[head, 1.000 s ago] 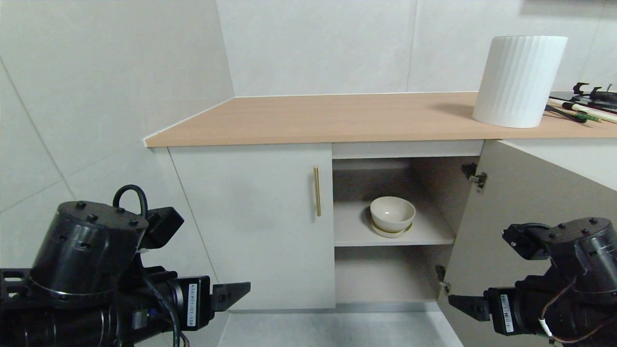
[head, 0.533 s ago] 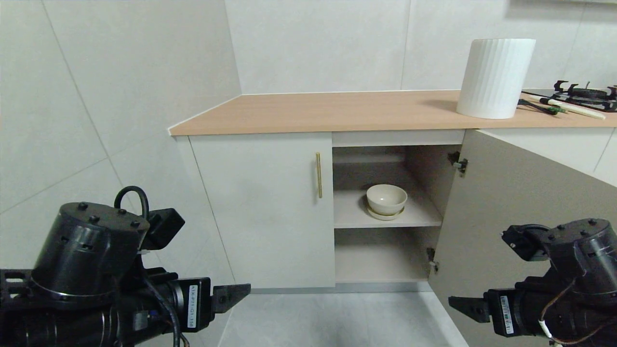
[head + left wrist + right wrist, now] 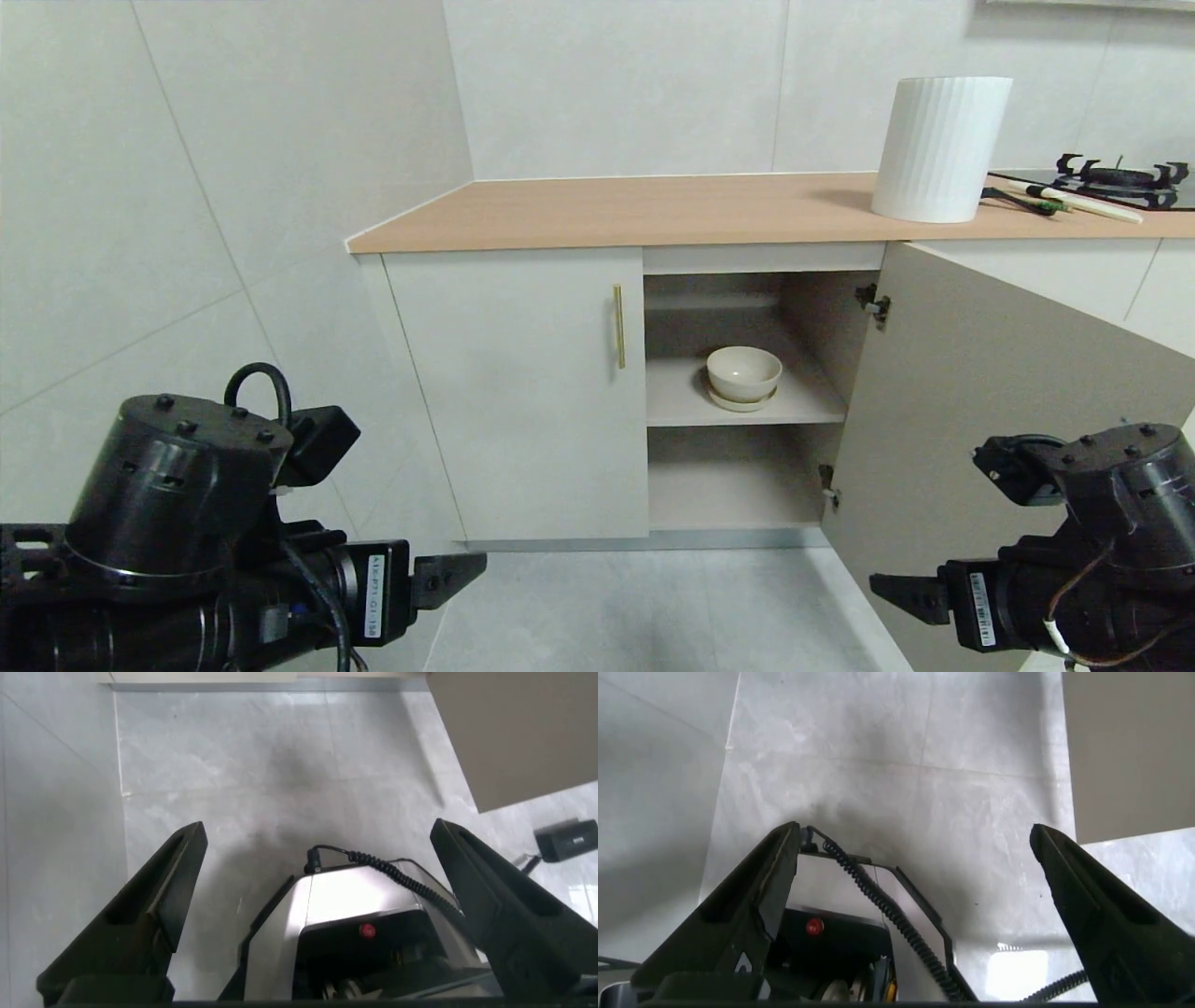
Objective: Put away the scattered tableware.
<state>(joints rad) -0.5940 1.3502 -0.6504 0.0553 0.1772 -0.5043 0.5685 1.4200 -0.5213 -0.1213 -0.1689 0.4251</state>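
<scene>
On the shelf (image 3: 674, 403), bowl (image 3: 744, 371) well beyond jaws.

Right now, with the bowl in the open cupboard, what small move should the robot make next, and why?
Probably swing the right gripper to the open door and push it shut: the bowl already sits on its plate on the shelf, and that gripper, open and empty, is beside the door.

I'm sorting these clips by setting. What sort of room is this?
Most likely a kitchen: a wooden counter runs along tiled walls with a gas hob on it, and the cabinet below stands open, with a bowl on a plate on its shelf.
</scene>
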